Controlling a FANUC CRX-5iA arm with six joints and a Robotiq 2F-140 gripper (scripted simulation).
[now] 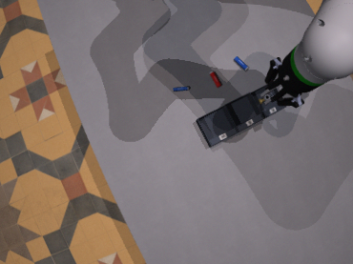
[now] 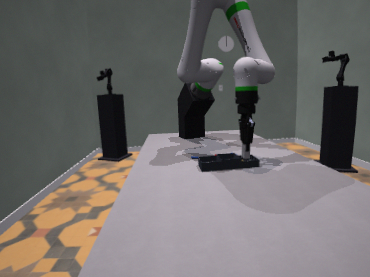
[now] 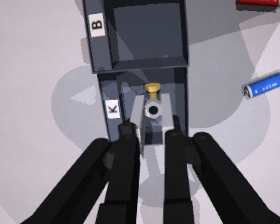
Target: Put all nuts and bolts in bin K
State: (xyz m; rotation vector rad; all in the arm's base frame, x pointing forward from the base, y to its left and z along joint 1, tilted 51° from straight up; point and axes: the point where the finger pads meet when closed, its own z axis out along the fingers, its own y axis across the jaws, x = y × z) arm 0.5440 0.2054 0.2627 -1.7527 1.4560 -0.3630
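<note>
Room: grey-green walls point(image 2: 150, 41) and a patterned tile floor point(image 1: 29, 163) point(image 2: 65, 201) around a pale grey table point(image 1: 143, 196) point(image 2: 200, 221) point(image 3: 40, 165), with dark shadows spread across its top.
Arm: the white arm point(image 1: 329, 39) point(image 2: 197, 31) with green bands reaches over, its wrist pointing down at the row of dark bins.
Gripper: here's the gripper point(image 1: 269, 94) point(image 2: 246, 157) point(image 3: 153, 107), right at bin K point(image 1: 267, 115) point(image 2: 252, 164) point(image 3: 186, 100), fingertips lowered into it.
Fingers: still open around the silver nut, one pad on either side of it.
Nut: the silver nut point(image 1: 267, 96) point(image 3: 153, 109) is there between the pads, within bin K's outline, its hole facing the wrist camera; whether it touches the bin floor, I cannot tell.
Bolt: the brass-coloured bolt point(image 1: 261, 101) point(image 3: 153, 90) is in bin K too, its head towards bin B and its shank running towards the nut.
Bin B: bin B point(image 1: 238, 128) point(image 3: 187, 30) stands next in the row, between bin K and the end bin point(image 1: 210, 141), whose letter is too small to read.
Batteries: out on the table, a blue battery point(image 1: 240, 63) point(image 3: 262, 85) and a red battery point(image 1: 216, 79) point(image 3: 257, 3) lie apart from the bins.
Small blue item: farther along lies a slim blue thing with a dark end point(image 1: 181, 89).
</note>
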